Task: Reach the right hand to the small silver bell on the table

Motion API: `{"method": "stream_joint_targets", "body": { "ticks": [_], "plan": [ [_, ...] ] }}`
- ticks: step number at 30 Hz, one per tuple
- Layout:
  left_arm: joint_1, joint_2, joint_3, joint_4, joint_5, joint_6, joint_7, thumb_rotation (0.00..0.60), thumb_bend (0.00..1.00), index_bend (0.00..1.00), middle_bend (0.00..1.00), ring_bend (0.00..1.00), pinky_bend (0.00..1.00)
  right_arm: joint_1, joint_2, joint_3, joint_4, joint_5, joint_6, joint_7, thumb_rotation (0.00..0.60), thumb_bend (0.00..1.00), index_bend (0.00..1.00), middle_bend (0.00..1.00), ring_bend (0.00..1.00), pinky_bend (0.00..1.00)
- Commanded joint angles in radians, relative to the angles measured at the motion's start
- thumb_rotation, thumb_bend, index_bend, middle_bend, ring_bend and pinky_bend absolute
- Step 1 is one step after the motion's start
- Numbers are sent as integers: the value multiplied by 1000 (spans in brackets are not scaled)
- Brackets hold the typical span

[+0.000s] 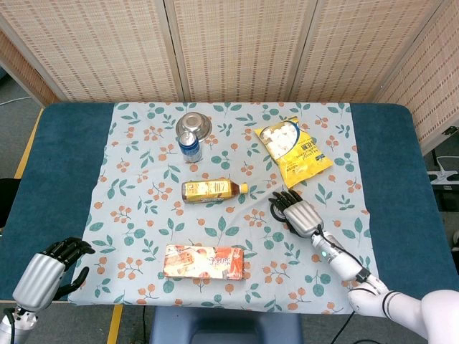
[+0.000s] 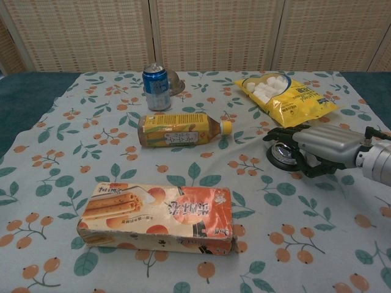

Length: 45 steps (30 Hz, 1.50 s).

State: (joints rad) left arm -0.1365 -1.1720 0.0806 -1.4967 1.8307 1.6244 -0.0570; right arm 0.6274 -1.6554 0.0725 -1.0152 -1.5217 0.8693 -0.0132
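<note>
- The right hand hovers low over the small silver bell, which sits on the flowered tablecloth towards the right side of the table, below the yellow snack bag and to the right of the lying tea bottle.
- The right hand's fingers are spread and reach out flat across the top of the bell; they grip nothing. From the chest camera I cannot tell whether they touch the dome or sit just above it.
- From the head camera the bell is almost wholly covered by the right hand.
- To finish well, I judge the hand should settle straight down so palm or fingers meet the dome squarely (a sideways nudge could slide the bell on the cloth).
- The bell looks like a shiny rounded metal dome on a dark round base, low and squat; its top button is hidden by the fingers.
- The left hand rests at the near left table edge, fingers loosely curled, holding nothing.
</note>
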Motion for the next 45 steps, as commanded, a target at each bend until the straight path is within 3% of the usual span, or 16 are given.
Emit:
{"method": "stream_joint_targets", "body": {
  "ticks": [1,9,24,31,38,45],
  "plan": [
    [0,0,1,0,0,-2,1,600,434,370,349,261,435,0,2,-4,7,4,11,8,600,883,0,0,0,0],
    [-2,-2,3,-5,-1,-15,14,600,434,371,353,262,435,4,14,-12,19,20,8,30,600,882,0,0,0,0],
    [-1,1,3,-8,-5,-17,12,600,435,374,369,271,435,28,-56,-32,128,11,12,38,600,883,0,0,0,0],
    [-2,2,4,-10,-5,-19,13,600,435,375,371,272,436,30,-44,-25,79,1,63,9,600,883,0,0,0,0],
    [-1,3,4,-11,-2,-16,14,600,433,374,374,271,436,50,-78,-19,76,22,30,-24,600,883,0,0,0,0],
    [2,7,1,-12,-3,-6,5,600,433,374,379,272,436,47,-133,-41,161,37,-12,-31,600,883,0,0,0,0]
  ]
}}
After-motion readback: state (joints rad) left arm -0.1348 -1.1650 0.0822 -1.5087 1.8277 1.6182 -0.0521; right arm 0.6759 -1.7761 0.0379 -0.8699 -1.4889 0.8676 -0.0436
